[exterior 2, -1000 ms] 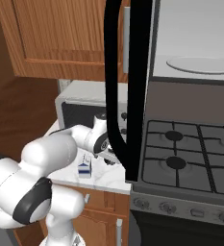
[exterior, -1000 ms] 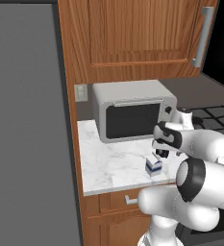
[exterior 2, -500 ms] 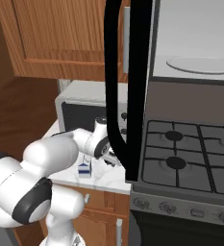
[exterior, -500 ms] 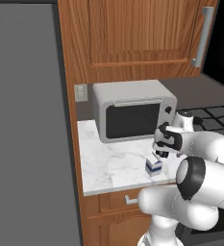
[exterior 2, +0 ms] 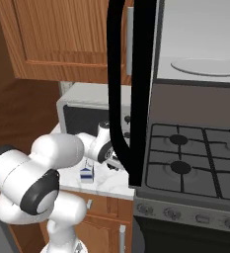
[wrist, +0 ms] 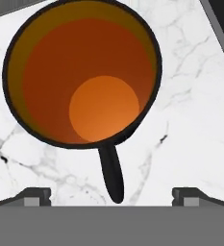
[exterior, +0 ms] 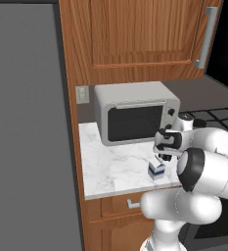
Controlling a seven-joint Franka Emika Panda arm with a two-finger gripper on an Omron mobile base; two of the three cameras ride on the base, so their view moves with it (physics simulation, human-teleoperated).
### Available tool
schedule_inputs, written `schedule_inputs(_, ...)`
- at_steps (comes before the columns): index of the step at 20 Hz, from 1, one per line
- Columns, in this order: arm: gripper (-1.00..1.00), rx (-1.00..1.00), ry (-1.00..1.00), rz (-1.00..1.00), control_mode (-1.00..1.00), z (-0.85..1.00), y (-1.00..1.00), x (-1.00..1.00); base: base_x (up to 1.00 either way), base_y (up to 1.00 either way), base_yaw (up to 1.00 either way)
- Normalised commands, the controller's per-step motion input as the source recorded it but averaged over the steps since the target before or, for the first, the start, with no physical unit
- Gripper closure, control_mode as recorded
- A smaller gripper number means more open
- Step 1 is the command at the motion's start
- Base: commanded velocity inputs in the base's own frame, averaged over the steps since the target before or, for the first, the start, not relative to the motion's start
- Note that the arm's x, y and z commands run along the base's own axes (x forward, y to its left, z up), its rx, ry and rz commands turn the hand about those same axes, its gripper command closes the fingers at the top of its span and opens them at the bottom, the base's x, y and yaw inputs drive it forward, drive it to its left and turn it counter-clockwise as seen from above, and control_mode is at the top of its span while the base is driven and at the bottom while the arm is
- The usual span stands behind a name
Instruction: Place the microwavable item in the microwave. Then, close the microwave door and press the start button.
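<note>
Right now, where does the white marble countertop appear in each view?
Left base view: white marble countertop, centre, below the silver-grey oven.
Right base view: lower centre, left of the black microwave door.
Hand view: all around the black cup with orange inside.
Shared landmark, both base views: white-and-blue milk carton on it.

Even, flat rendered light falls across the kitchen, bright on the marble counter [exterior: 110, 166] and the arm, with no glare. Soft shading darkens the wall beneath the cabinets [exterior: 135, 39]. The cup's [wrist: 82, 72] orange interior grades darker toward one side. All frames are sharp, unblurred, undistorted.
</note>
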Motion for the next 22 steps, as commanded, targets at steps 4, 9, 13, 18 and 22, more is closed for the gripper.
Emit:
schedule_inputs(4,-1.0,0.0,0.0,0.0,-1.0,-0.09,0.0,0.05,0.0,0.0,0.0)
schedule_inputs(9,-1.0,0.0,0.0,0.0,-1.0,-0.09,0.0,0.01,0.0,0.0,0.0)
schedule_inputs(13,-1.0,0.0,-0.02,0.0,-1.0,-0.06,0.0,0.0,0.0,0.0,0.0)
schedule_inputs(18,-1.0,0.0,-0.01,0.0,-1.0,-0.01,0.0,0.06,0.0,0.0,0.0)
schedule_inputs(22,-1.0,0.0,0.0,0.0,-1.0,0.0,0.0,0.07,0.0,0.0,0.0)
